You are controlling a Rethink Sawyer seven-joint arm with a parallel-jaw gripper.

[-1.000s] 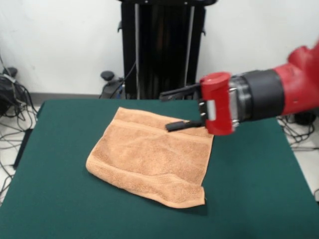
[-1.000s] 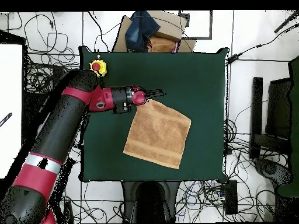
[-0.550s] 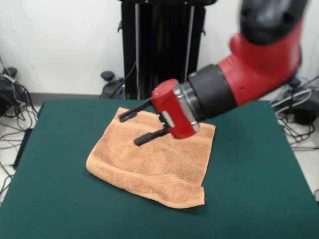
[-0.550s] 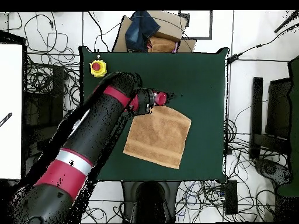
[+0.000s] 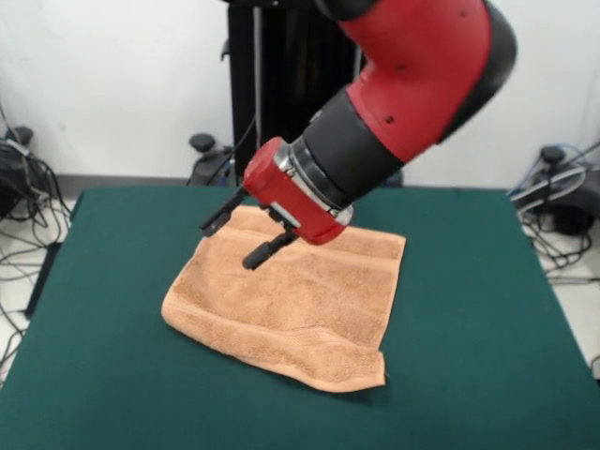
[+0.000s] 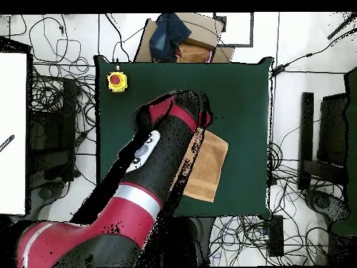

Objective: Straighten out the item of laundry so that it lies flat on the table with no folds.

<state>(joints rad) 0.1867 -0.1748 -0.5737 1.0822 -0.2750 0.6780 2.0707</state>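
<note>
There is one towel [image 5: 300, 305]. It lies on one green table [image 5: 103, 375]. One red and black arm [image 5: 403, 84] reaches over it, with one gripper [image 5: 230, 239] that has two black fingers [image 5: 267, 249]. On the table there is one yellow box with a red button [image 6: 116, 81]. Past the table's far edge sits what may be one cardboard box [image 6: 199, 43], with one dark blue cloth [image 6: 169, 35] on it, though that is hard to tell.

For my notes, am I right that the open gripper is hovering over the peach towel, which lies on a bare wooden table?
Not quite: the table has a dark green top, not bare wood, as the front view shows. The rest holds: the gripper is open above the peach towel.
</note>
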